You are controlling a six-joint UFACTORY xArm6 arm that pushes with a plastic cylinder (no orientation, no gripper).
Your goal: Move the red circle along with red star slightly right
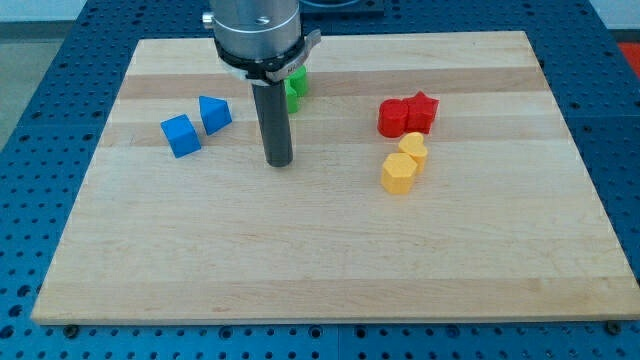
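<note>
The red circle (393,117) and the red star (422,110) sit touching each other right of the board's centre, the star on the right. My tip (278,162) rests on the board well to their left, about a hundred pixels from the red circle, touching no block.
Two yellow blocks (412,149) (398,174) lie just below the red pair. A blue cube (180,135) and a blue triangle (215,114) sit at the left. A green block (296,86) is partly hidden behind the rod. The wooden board (320,270) has edges all round.
</note>
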